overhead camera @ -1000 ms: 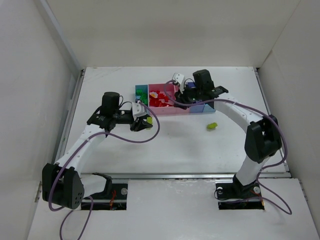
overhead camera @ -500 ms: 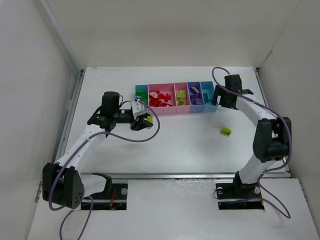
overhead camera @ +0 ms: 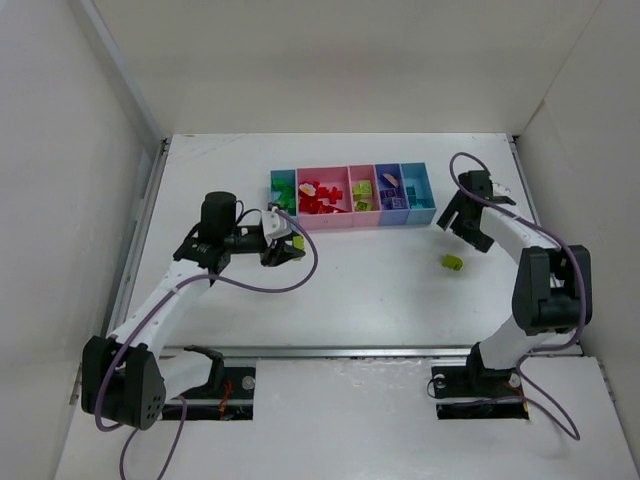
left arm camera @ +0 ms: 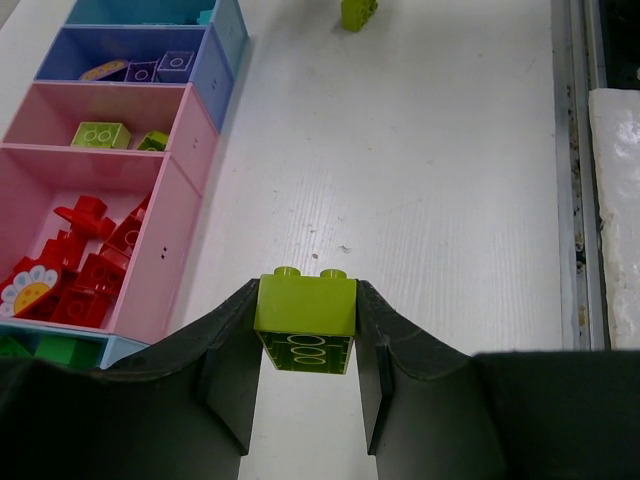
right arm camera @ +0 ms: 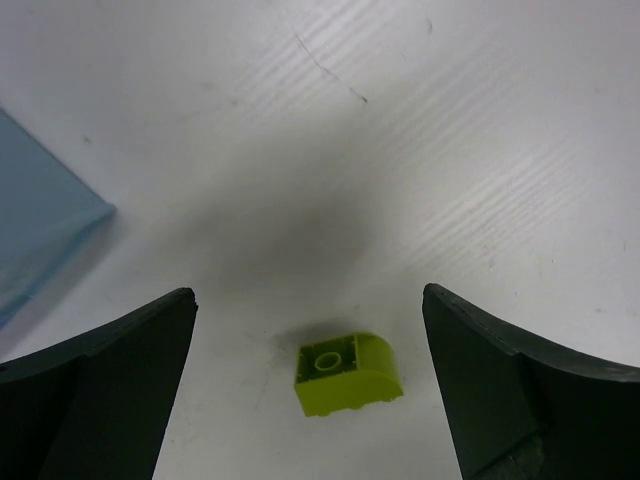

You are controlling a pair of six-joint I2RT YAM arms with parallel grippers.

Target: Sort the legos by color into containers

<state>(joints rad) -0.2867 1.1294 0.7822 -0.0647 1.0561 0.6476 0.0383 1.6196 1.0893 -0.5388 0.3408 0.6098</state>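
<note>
The left pincer (left arm camera: 305, 300) is pinching a lime brick (left arm camera: 305, 322), best released squarely over the narrow pink bin (left arm camera: 196, 125), upper middle. The right pincer (right arm camera: 308, 295) is hanging spread above another lime piece (right arm camera: 348, 372).

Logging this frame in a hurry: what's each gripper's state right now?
Left gripper: closed on a lime-green brick.
Right gripper: open, holding nothing; a loose lime lego lies in its camera's view.
</note>
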